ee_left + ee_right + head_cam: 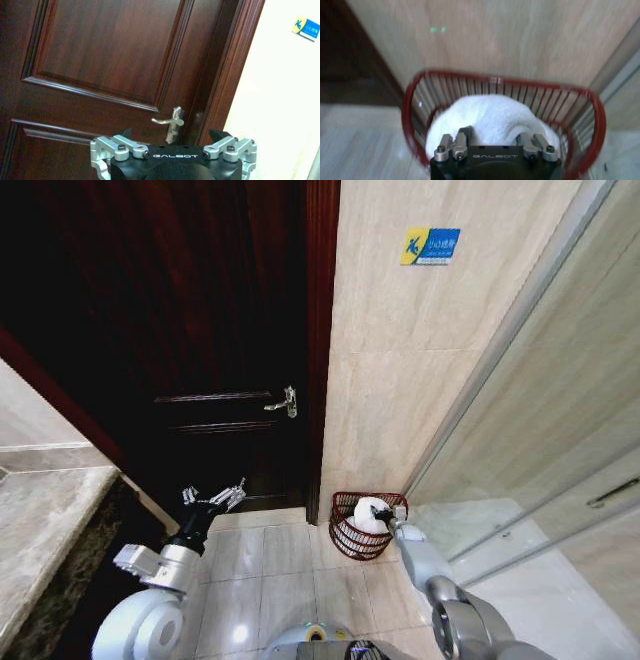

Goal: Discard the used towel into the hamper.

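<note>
While right tool (378, 513) releases towel (368, 515) inside hamper (345, 542); wall (400, 380) behind.

The right arm reaches forward and down, its right gripper (378, 514) with jaws opening at the towel (487, 116). The left gripper (214, 498) is held forward, jaws spread.

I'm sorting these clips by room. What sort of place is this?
Probably a bathroom: tiled wall and floor, a glass shower partition, and a towel in a hamper beside the wooden door.
</note>
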